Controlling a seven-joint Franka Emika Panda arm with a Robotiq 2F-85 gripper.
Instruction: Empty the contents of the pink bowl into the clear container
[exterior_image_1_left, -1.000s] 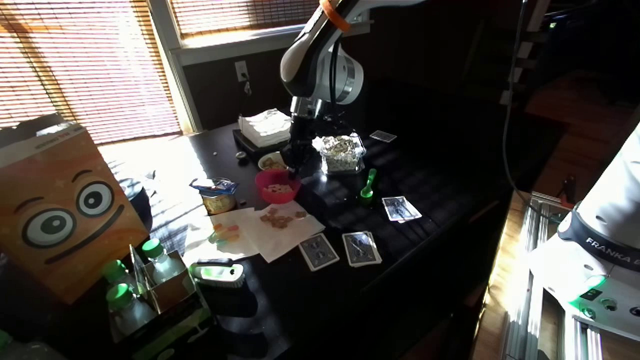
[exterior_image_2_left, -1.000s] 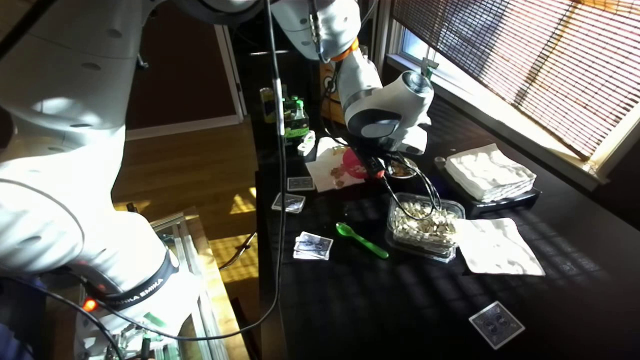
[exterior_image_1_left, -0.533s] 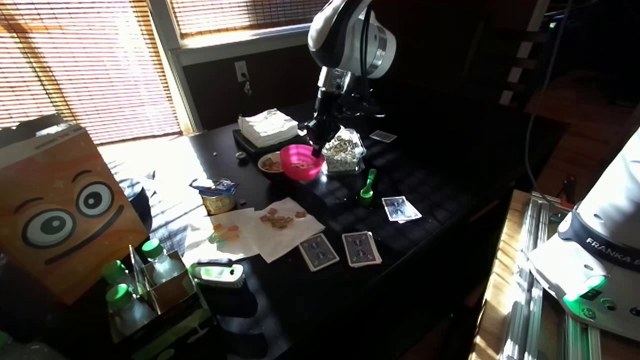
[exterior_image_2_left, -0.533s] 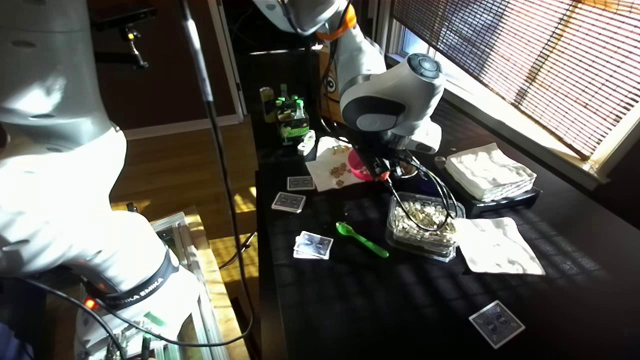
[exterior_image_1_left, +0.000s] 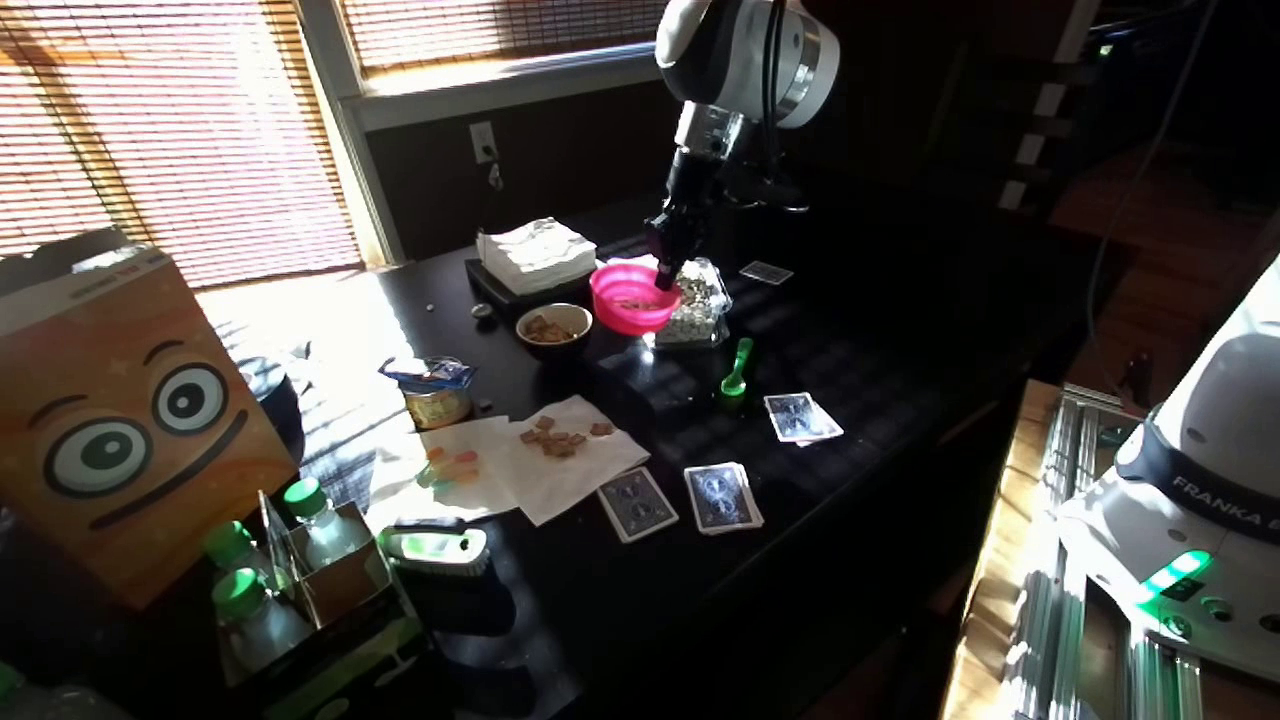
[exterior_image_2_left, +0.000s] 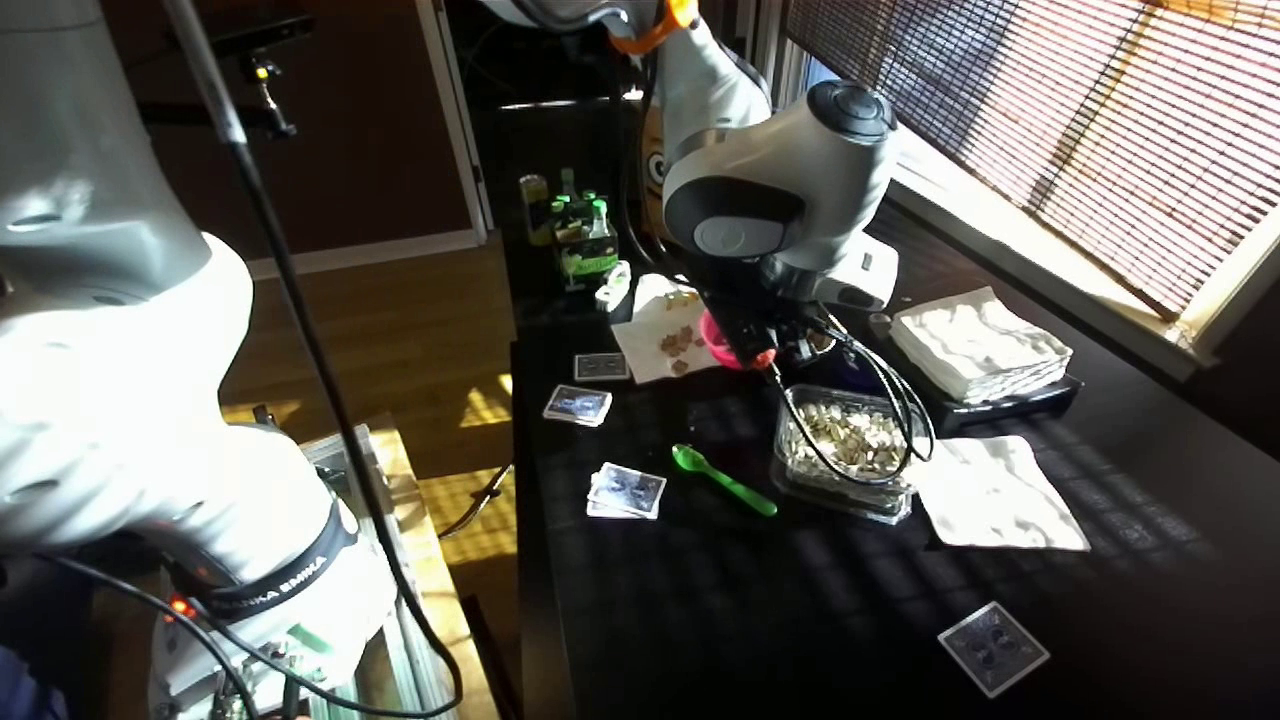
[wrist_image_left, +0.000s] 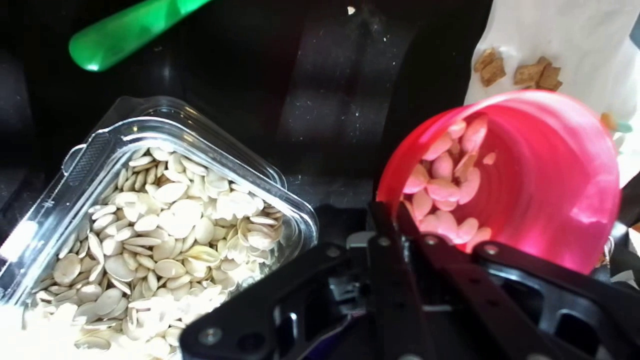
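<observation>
Since pouring presumably follows, we hold the pink bowl (wrist_image_left: 545, 160) aloft near the tub (wrist_image_left: 57, 210), end effector (wrist_image_left: 394, 212) pinching the bowl's rim.

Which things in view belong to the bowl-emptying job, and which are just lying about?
Part of the job:
pink bowl
small pieces inside it
clear container
gripper, closed on the bowl's rim

Just lying about:
green spoon
playing cards
stack of white napkins
orange box
green-capped bottles
bowl of brown pieces
</observation>
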